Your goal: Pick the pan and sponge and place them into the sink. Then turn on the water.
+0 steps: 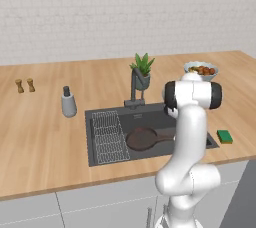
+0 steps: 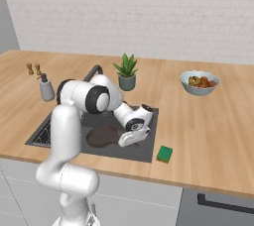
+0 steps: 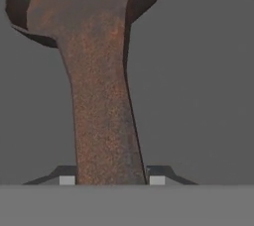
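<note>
Pan (image 1: 142,138) sits in the sink (image 1: 97,119), handle pointing to 3 o'clock in the left base view. Claw (image 3: 112,180) straddles the handle, jaws snug beside it; can't tell whether they grip or have let go. To finish the drop well: open fully, lift straight up, don't drag the handle. Pan is dark rusty brown, shallow. Sponge (image 2: 165,153) on the counter, just past the sink's right rim.

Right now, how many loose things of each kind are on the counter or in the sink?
Pan: 1
Sponge: 1
Fruit bowl: 1
Potted plant: 1
Soap bottle: 1
Small brown shakers: 2
Total: 7
</note>
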Robot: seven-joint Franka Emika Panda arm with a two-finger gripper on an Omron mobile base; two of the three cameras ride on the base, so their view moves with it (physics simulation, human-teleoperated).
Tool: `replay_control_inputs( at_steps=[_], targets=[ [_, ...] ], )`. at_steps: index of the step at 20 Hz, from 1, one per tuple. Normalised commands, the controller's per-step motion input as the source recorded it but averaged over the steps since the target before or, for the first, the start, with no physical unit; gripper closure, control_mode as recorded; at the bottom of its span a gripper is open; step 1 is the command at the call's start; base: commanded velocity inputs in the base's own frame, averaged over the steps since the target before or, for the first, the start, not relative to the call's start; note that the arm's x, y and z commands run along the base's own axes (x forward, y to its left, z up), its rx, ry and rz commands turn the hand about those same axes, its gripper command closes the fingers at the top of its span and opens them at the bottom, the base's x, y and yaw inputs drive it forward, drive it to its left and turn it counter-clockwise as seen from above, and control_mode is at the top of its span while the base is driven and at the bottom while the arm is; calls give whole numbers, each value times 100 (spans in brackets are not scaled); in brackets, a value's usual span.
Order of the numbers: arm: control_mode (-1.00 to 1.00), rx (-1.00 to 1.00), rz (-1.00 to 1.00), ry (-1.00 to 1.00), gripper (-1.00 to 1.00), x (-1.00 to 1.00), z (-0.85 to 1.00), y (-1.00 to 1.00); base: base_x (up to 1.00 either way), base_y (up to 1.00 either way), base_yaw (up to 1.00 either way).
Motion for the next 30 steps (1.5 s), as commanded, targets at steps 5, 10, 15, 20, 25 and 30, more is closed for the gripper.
replay_control_inputs(
  at_steps=[5,10,15,20,25,30],
  targets=[
    [-100,-13,0,-7,100,5,-38,12,0,0,0],
    [-100,-12,0,-15,-100,13,-20,22,0,0,0],
    [-100,-4,0,-9,-100,3,4,11,0,0,0],
    [-100,0,-4,0,-100,0,57,0,0,0,0],
    [-100,0,-8,0,-100,-16,87,0,0,0,0],
    [-100,0,-15,5,-100,-25,88,0,0,0,0]
  ],
)
